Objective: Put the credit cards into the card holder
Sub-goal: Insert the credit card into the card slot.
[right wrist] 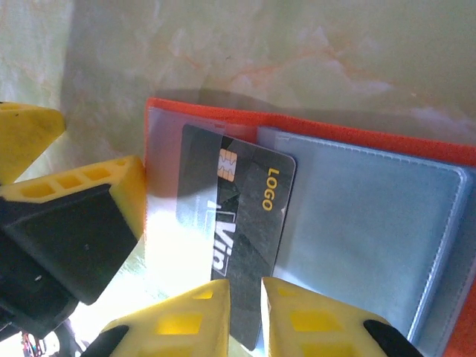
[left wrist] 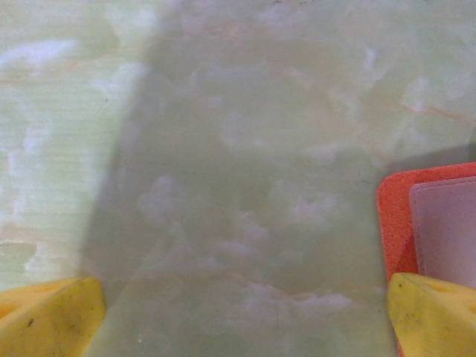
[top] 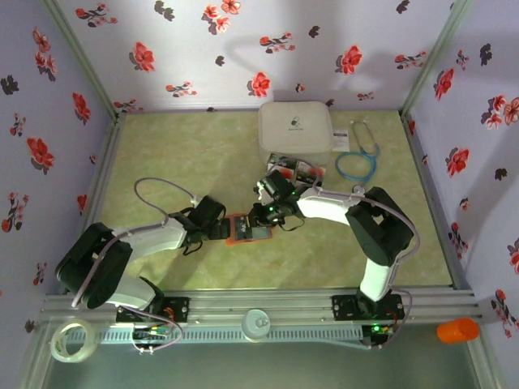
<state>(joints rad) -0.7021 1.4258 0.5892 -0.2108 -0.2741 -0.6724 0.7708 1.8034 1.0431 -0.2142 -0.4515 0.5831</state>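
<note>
The orange card holder lies open at mid-table, its grey-blue inside facing up. My right gripper is closing on a dark credit card with a chip and a yellow "LOGO"; the card's far end lies under the holder's clear left pocket. In the top view the right gripper sits at the holder's right end. My left gripper is open, and its right fingertip rests on the holder's orange edge. More credit cards lie in front of the white case.
A big white rounded case stands at the back, with a blue stethoscope to its right. On the front rail are an orange cylinder and a tape roll. Flowered walls enclose the table.
</note>
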